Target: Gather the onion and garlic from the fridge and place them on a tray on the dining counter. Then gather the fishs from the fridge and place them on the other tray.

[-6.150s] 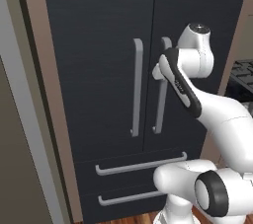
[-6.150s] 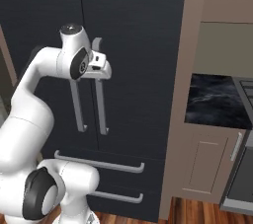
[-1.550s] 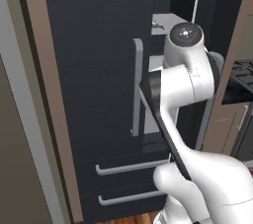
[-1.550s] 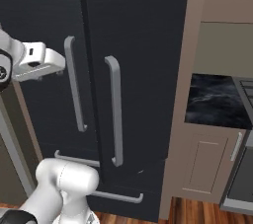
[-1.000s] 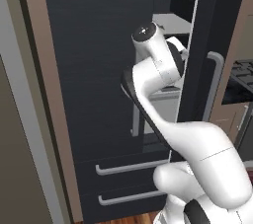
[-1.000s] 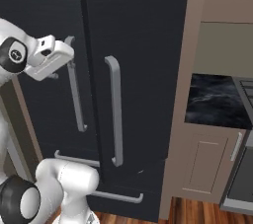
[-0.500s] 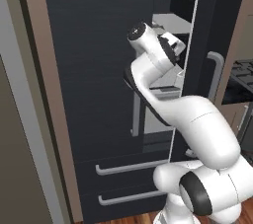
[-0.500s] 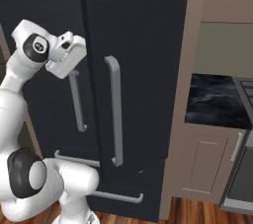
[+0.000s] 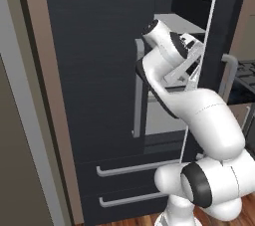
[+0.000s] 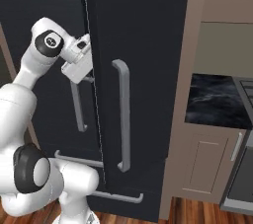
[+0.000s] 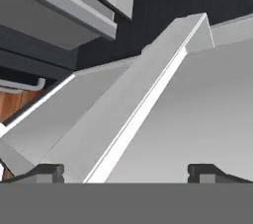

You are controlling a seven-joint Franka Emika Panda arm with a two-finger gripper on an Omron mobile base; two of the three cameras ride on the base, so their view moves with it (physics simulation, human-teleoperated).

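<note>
Fridge (image 9: 99, 70): black, double-door. You have the right door (image 10: 143, 70) swung partly out, its edge toward the left base camera. The left door is shut.
Claw (image 11: 126, 171): released, the two tips wide apart, nothing between them. It sits at the gap between the doors, at upper-shelf height, pointing at the inner face of the right door.
Hand view: pale grey shelves (image 11: 197, 114) and a bin wall, seen rolled on a slant. A drawer handle and a strip of wood floor show at the left edge.
Onion, garlic, fish: none can be made out on the shelf surfaces in view. Treat their position as unconfirmed, presumably further inside the fridge.
Trays, dining counter: not located from these views.
Step in hand: judged to be finishing the door opening, ahead of the first pick.
Advice 1: push the right door wider before you reach in; the present gap looks tight for the forearm.
Advice 2: keep the wrist off the door edge and the left door handle (image 9: 137, 90), both just beside the hand.
Advice 3: level the hand so the shelves read square, then search shelf by shelf.
Advice 4: the onion is small and round; come down centred or it may roll.
Count: doors, two; bar handles, two; lower drawers (image 9: 134, 168), two; claws, one; produce and fish, none counted.
</note>
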